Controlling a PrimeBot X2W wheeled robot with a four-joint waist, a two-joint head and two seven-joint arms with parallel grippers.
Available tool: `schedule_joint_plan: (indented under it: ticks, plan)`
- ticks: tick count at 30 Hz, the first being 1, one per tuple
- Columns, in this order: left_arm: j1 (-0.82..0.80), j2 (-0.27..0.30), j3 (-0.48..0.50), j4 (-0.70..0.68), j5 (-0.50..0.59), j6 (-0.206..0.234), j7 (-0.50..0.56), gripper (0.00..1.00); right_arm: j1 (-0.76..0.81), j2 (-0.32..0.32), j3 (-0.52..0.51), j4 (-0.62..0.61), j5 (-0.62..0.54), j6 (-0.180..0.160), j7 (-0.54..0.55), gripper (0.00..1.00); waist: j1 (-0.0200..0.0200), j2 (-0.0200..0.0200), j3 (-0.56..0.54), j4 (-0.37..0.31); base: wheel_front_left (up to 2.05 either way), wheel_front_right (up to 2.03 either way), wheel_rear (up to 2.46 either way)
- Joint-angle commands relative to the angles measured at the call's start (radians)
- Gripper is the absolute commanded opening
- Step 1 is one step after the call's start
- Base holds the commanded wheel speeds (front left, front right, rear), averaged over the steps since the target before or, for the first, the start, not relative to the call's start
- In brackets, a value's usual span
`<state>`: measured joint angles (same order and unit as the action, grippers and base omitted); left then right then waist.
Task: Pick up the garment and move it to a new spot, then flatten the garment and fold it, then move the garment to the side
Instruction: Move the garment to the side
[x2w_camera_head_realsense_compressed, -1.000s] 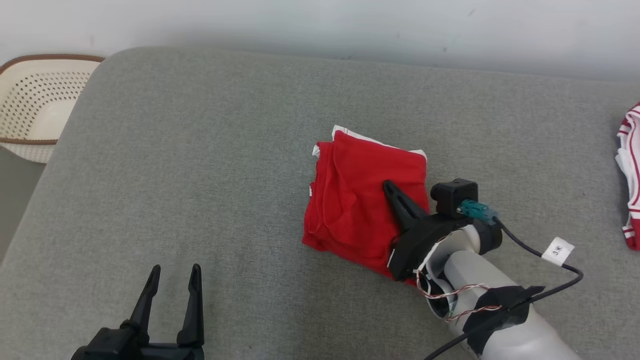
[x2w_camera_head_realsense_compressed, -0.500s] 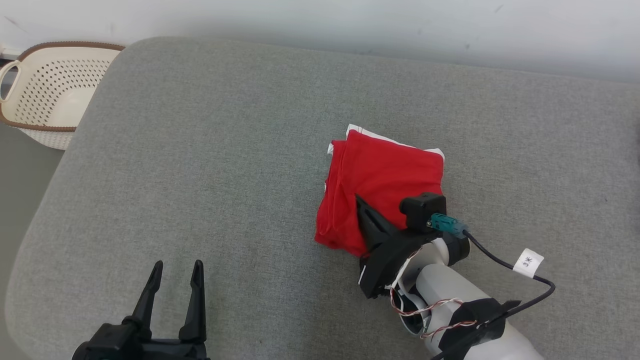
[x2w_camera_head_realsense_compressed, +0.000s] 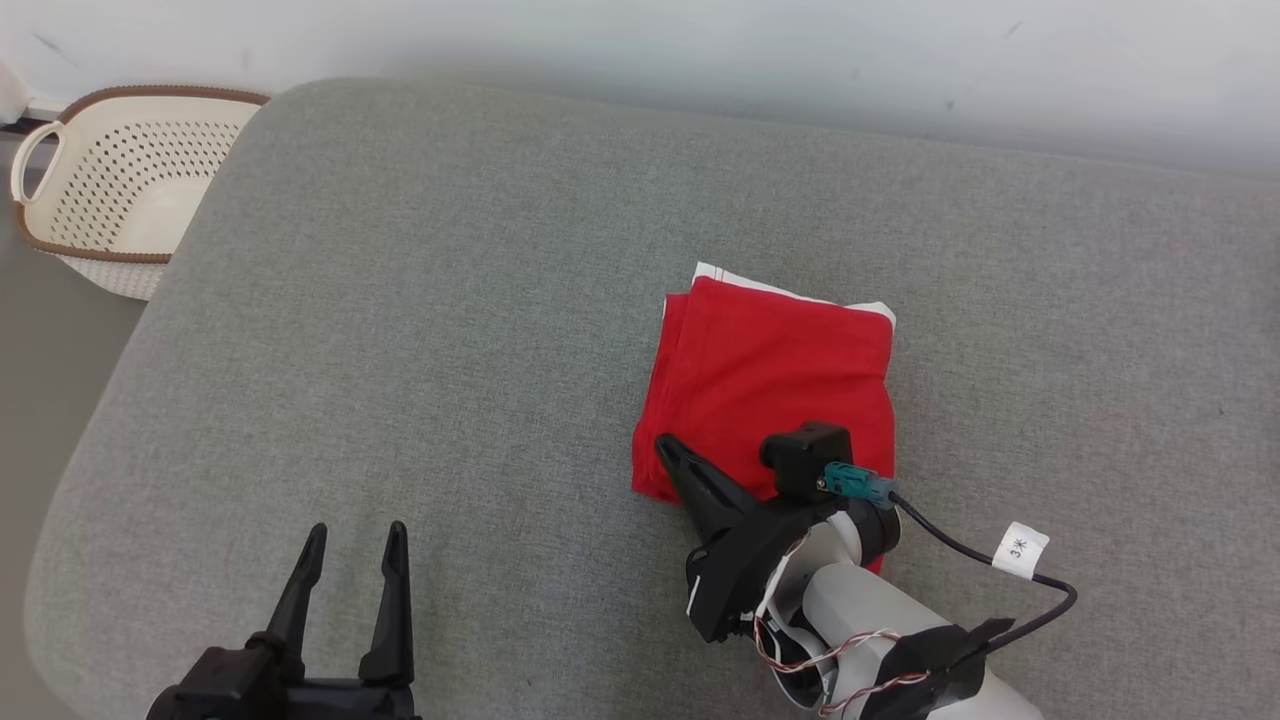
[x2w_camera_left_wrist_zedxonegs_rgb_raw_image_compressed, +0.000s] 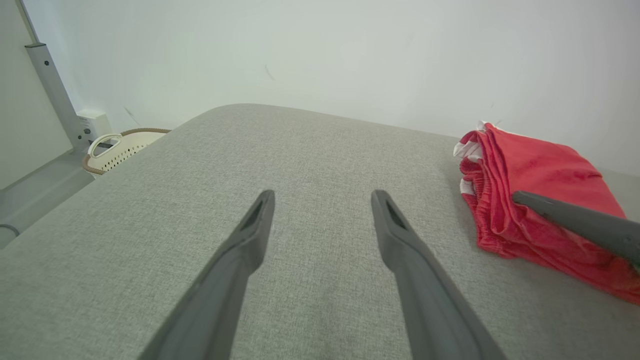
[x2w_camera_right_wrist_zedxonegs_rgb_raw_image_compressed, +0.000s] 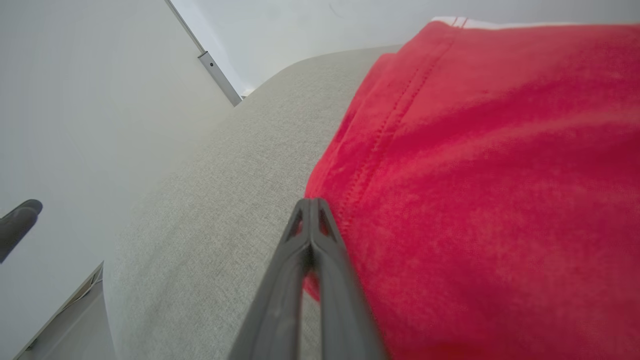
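2 things look different from a second ago. First, the right gripper (x2w_camera_head_realsense_compressed: 662, 445) has slid back across the garment (x2w_camera_head_realsense_compressed: 780, 370). Its tip was sitting mid-cloth, and now it's right at the near-left corner. In the right wrist view there's red cloth to the right of the fingers and bare cushion (x2w_camera_head_realsense_compressed: 450, 300) to their left. Second, the wrinkles down the garment's left side look pressed out, and the folded bundle sits squarer than it did. The head camera swung too, so ignore the basket (x2w_camera_head_realsense_compressed: 110, 190) drifting.

The right pair is squeezed together tip to tip with nothing between, just lying along the cloth's edge. I can't tell if it's actually pressing down. The left gripper (x2w_camera_head_realsense_compressed: 357, 530) is spread wide and empty over bare cushion, with the garment well off to the right of its fingers.

My read is that the folding is done and that was a smoothing swipe. That leaves 1 step, moving it aside. Pinched-shut fingers can't lift anything, so the right hand probably needs to open and grab all the layers at that corner. If it catches only the top layer, the fold could peel open.
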<state>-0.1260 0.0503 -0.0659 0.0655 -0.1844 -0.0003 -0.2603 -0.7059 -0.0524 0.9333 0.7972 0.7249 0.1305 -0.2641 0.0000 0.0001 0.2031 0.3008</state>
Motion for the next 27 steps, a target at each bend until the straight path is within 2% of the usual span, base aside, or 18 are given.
schedule_joint_plan:
  ticks: [1,4,5,6,7,17,22,27]
  plan:
    - [0.0,0.001,0.004,0.004,-0.002,0.003,-0.004,1.0,-0.006,0.004,0.005,-0.005,0.01,0.0,-0.002,0.0,0.0,-0.0001,-0.005,-0.004,0.0,0.0,0.0]
    - [0.009,0.001,0.012,0.003,-0.001,0.005,-0.004,1.0,-0.012,0.003,-0.014,-0.014,0.012,0.0,-0.002,0.0,0.0,-0.0001,-0.014,-0.016,0.0,0.0,0.0]
    - [0.012,0.001,0.015,0.001,0.0,0.005,-0.004,1.0,-0.014,0.003,-0.028,-0.022,0.005,0.0,-0.002,0.12,0.0,-0.0001,-0.018,-0.02,0.0,0.0,0.0]
    - [0.015,0.001,0.017,-0.001,0.001,0.004,-0.004,1.0,-0.013,0.003,-0.046,-0.028,-0.004,0.0,-0.002,0.67,0.0,-0.0001,-0.021,-0.025,0.0,0.0,0.0]
    - [0.019,0.001,0.02,-0.003,0.003,0.004,-0.004,1.0,-0.008,0.004,-0.062,-0.037,-0.01,0.0,-0.002,1.0,0.0,-0.0001,-0.027,-0.03,0.0,0.0,0.0]
    - [0.052,0.001,0.037,-0.025,0.027,0.008,-0.004,1.0,0.071,-0.085,-0.246,-0.121,-0.095,0.0,-0.002,1.0,0.0,-0.0001,-0.07,-0.073,0.0,0.0,0.0]
    - [0.066,0.001,0.052,-0.032,0.033,0.004,-0.004,1.0,0.089,-0.117,-0.286,-0.088,-0.081,0.0,-0.001,1.0,0.0,-0.0001,-0.079,-0.087,0.0,0.0,0.0]
    - [0.065,0.001,0.063,-0.035,0.04,0.0,-0.004,1.0,0.059,-0.14,-0.27,-0.025,-0.026,0.0,0.016,1.0,0.0,-0.0001,-0.082,-0.095,0.0,0.0,0.0]
